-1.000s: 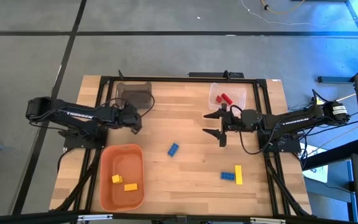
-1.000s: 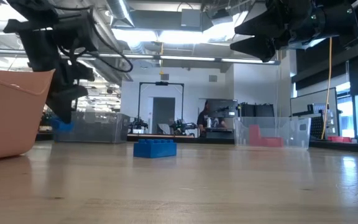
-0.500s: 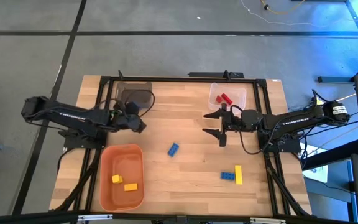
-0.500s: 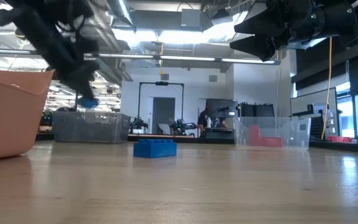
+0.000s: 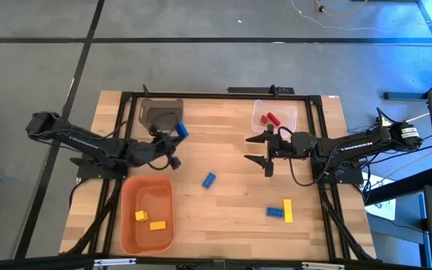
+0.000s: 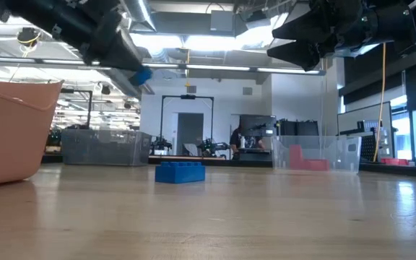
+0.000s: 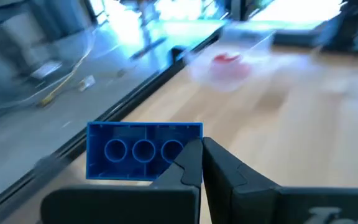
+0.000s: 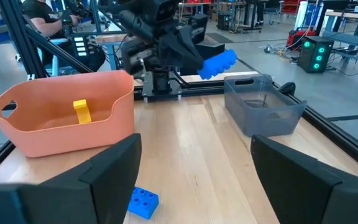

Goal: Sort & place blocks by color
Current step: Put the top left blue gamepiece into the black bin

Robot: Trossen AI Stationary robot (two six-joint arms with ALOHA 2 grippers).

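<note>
The left gripper [image 5: 175, 136], clamped on a blue block [image 5: 180, 130], hangs just beside the grey bin [image 5: 161, 112]; the right gripper [image 5: 267, 152] waits, fingers apart.

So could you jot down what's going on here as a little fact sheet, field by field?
Left claw: shut on blue block, raised beside grey bin
Right claw: open, waiting near clear bin
Orange bin: two yellow blocks
Clear bin: red blocks
Loose on table: small blue block; blue and yellow pair
</note>
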